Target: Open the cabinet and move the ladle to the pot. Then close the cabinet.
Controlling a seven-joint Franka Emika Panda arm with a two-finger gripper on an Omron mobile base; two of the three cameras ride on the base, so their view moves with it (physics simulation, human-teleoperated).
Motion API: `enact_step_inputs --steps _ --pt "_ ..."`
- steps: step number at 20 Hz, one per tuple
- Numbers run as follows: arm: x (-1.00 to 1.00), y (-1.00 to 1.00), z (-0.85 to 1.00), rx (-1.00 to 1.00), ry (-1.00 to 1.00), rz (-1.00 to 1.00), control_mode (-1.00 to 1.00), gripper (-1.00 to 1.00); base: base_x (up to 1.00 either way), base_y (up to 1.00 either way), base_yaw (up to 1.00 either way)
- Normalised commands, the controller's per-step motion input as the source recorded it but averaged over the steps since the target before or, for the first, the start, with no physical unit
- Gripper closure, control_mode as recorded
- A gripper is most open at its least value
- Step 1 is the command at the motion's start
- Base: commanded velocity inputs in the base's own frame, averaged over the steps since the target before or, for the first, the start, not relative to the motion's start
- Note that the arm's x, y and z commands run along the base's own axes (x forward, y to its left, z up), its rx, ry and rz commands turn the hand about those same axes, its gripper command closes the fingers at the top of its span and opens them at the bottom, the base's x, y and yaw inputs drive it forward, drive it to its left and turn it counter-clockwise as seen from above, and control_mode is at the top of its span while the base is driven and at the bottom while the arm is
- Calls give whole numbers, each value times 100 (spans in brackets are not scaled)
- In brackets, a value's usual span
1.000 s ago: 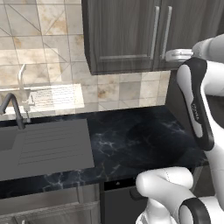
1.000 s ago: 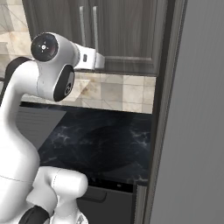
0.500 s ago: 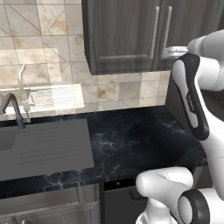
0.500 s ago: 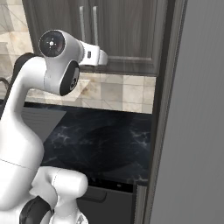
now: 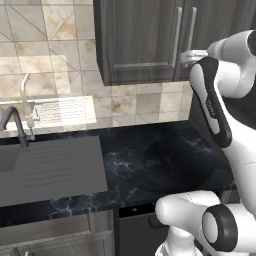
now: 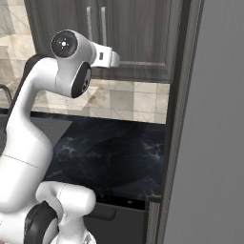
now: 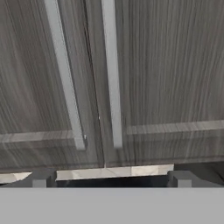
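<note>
Facing: tool (image 7: 112,179) looks straight at the closed cabinet (image 5: 140,45); both doors shut, centre seam just left of frame middle in the hand view.
Tool state: jaws spread fully wide, nothing between them; the two dark fingertips (image 7: 41,178) sit at lower left and lower right of the hand view, apart from the door face.
Key relation: the two silver bar handles lie ahead of the tool and above the fingertips in the hand view. Left handle (image 7: 65,74) runs from top left down to a low end just left of the seam; right handle (image 7: 111,72) runs from top centre down to just right of the seam.
Long axis: both bars vertical on the doors, slightly slanted in the hand view because the hand is rolled. Their low ends fall between the two fingertips across the frame.
Judgement: either bar is in reach; the jaws need to straddle a bar across its thin width, so the hand must rise and close in. Right bar looks nearer to centre.
Base views: wrist sits at upper right of the left base view, just beside the handles (image 5: 184,36), above the dark tabletop (image 5: 150,160).
Ladle, pot: cannot tell where; presumably the ladle is behind the doors.
Writing: small brand lettering on the arm's dark link, no other labels.
</note>
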Motion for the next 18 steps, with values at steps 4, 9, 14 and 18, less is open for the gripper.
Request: enact_step_inputs --steps 4,9,14,18 --pt "33 0 0 0 0 0 -100 -100 0 0 0" --pt "32 -6 0 0 0 0 -100 -100 0 0 0" --pt "34 -2 0 0 0 0 -100 -100 0 0 0" --pt "33 -11 0 0 0 0 -100 -100 0 0 0"
